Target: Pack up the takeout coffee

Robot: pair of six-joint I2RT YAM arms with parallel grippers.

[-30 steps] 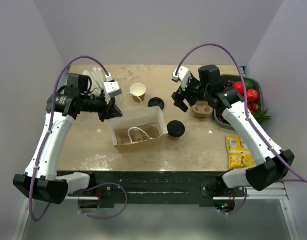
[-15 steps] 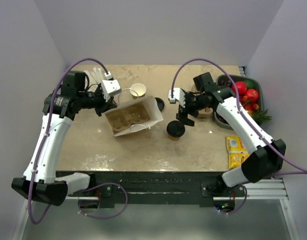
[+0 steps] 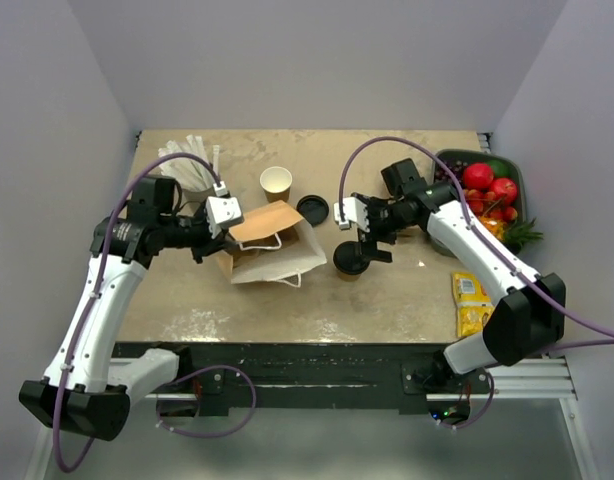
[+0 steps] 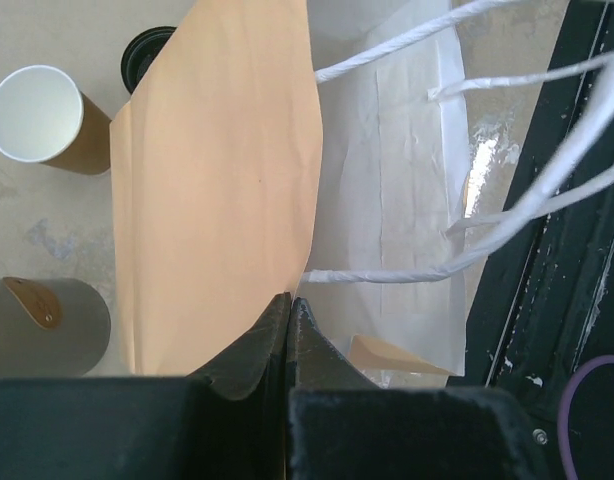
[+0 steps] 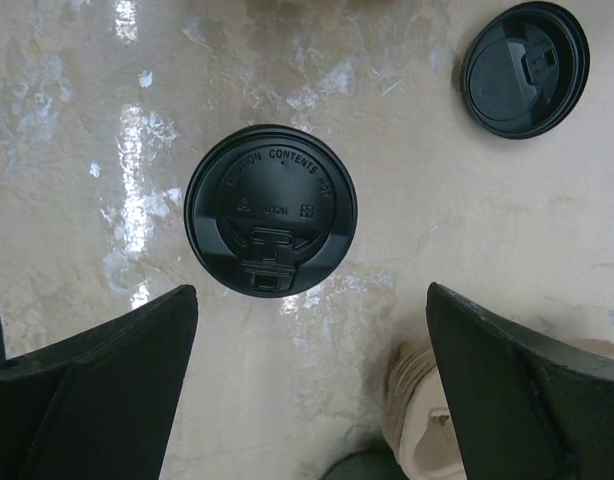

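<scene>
- Nearest to us, at the right edge of the desk [image 3: 387, 300], lie two yellow snack packets [image 3: 475, 305], well apart from everything else.
- The takeout coffee [image 5: 271, 210] stands upright on the bare desk near the middle, black lid on. It is just to the right of the brown paper bag [image 3: 272, 240] and outside it.
- The bag is tipped over rather than upright. We see its brown outer face on the far side and its white inside on the near side, with the white twisted handles [image 4: 507, 215] hanging loose.
- The left fingers [image 4: 252, 345] are pressed together on the bag's brown edge at its left end and hold it there.
- The right fingers [image 5: 107, 370] are spread wide above the coffee. In the wrist view the lid sits between them and a little beyond, and neither finger touches it.
- A loose black lid [image 3: 312, 208] lies flat on the desk just beyond the bag and the coffee.
- Left of that lid stands a lidless brown cup [image 3: 276, 183], upright, showing its white rim and inside.
- At the far right a dark tray [image 3: 517, 180] holds red fruit [image 3: 492, 185] and some greens.
- At the far left stands a grey cup [image 4: 47, 325] of white straws [image 3: 187, 155], beyond the left arm's wrist.
</scene>
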